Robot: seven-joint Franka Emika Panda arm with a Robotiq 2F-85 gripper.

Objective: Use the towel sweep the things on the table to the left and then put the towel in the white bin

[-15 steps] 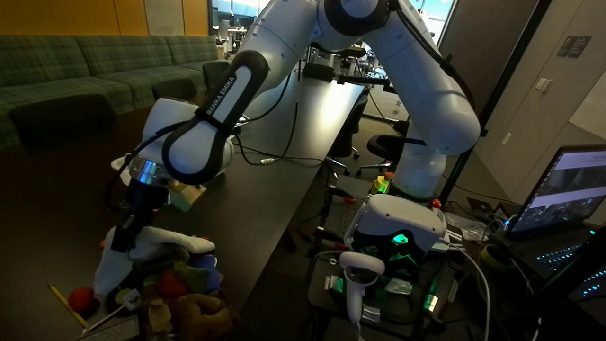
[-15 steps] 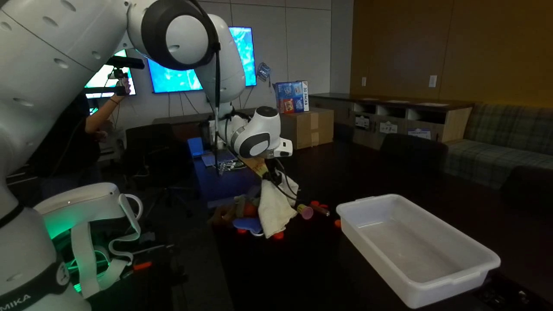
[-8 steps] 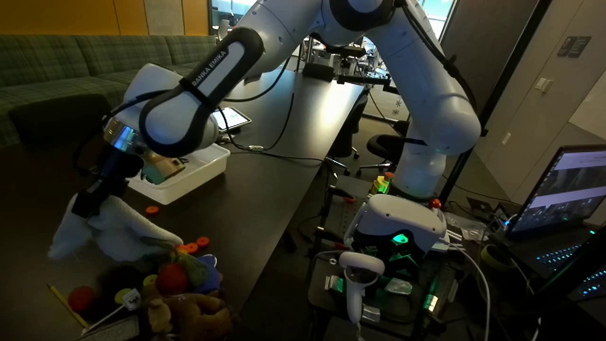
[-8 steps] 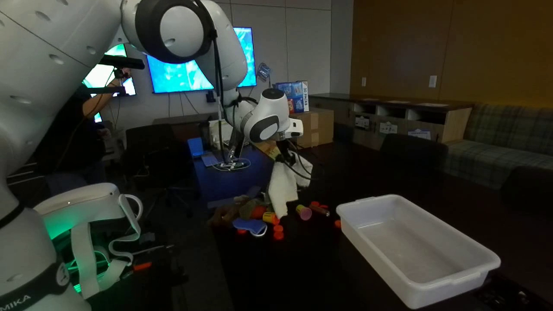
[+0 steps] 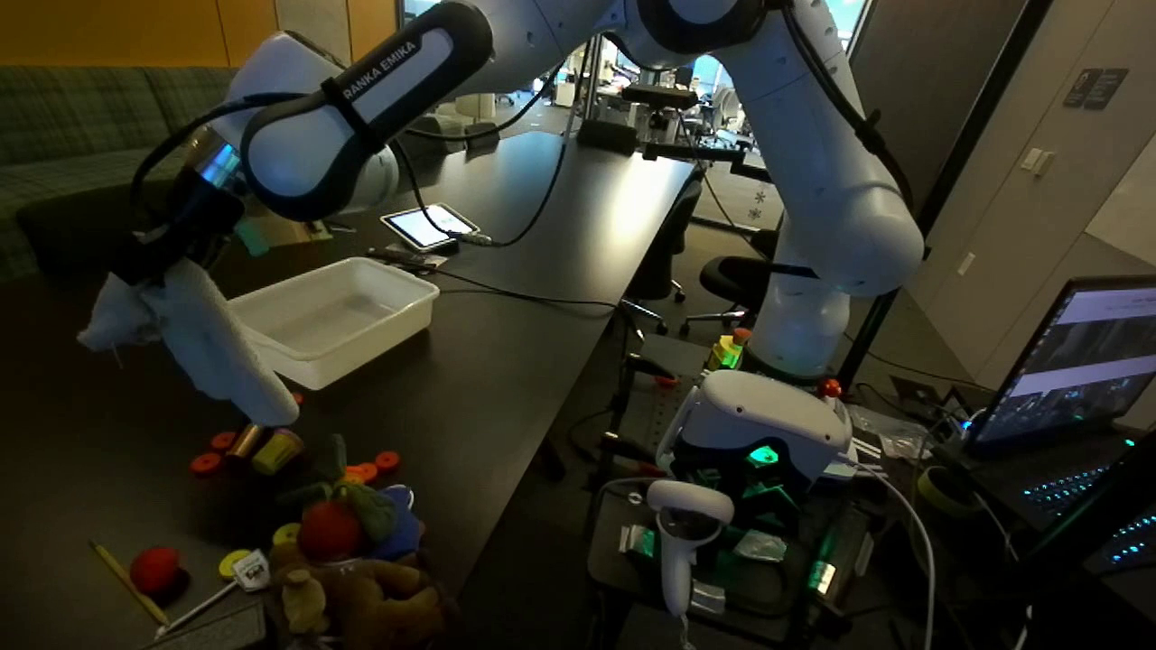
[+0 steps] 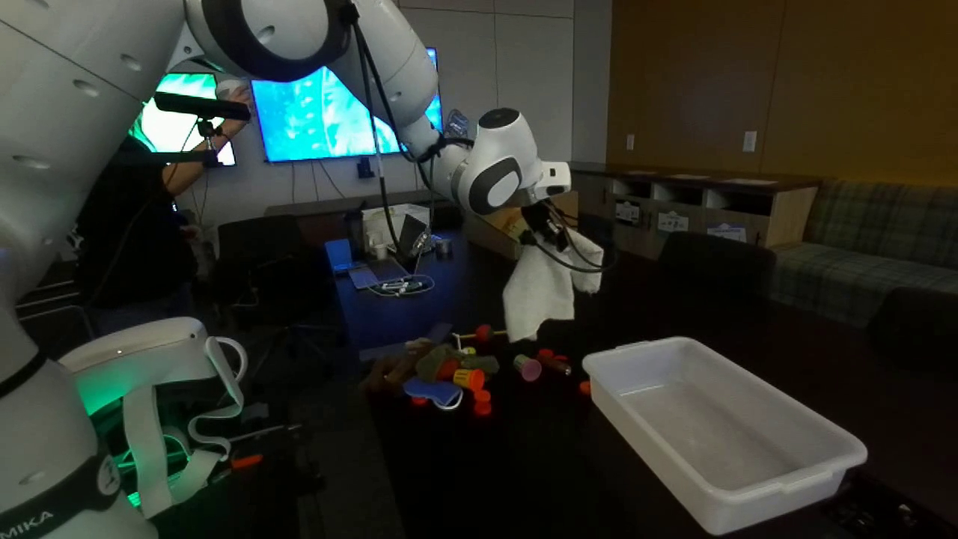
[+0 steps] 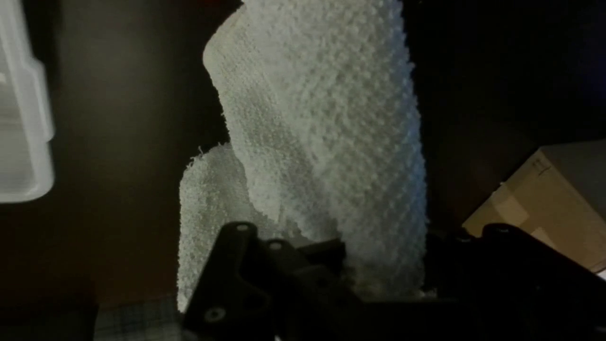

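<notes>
Higher than half a second ago, the gripper [image 5: 144, 271] and the towel [image 5: 212, 338] it carries now hang up and away from the heap of things [image 6: 468, 378], and in an exterior view the white bin [image 5: 388, 329], partly covered by the arm [image 5: 397, 77] in the earlier frame, shows more fully. Those of the things that show at both moments lie unchanged, off to one side of the bin. The gripper is clenched on the towel: in the wrist view the cloth bunches between its dark fingers [image 7: 322, 253], and the free folds droop. The towel hangs outside the bin, raised above the table [image 7: 118, 123], and in the wrist view a strip of that dark top shows between the cloth's edge and the bin's rim. In an exterior view its folds cross in front of one corner of the bin. One red-orange disc [image 6: 585, 388] lies just beside the bin's wall. Next out from the bin come a brown cylinder [image 5: 244, 442] and a pink-ended tub [image 6: 528, 367]. Farther from it lie a blue piece [image 6: 434, 389], a brown plush toy [image 5: 366, 598], a pencil [image 5: 122, 575] and a red ball [image 5: 155, 571]. Past the bin from all of these, near it, rests a tablet [image 5: 429, 226] with a lit screen.
</notes>
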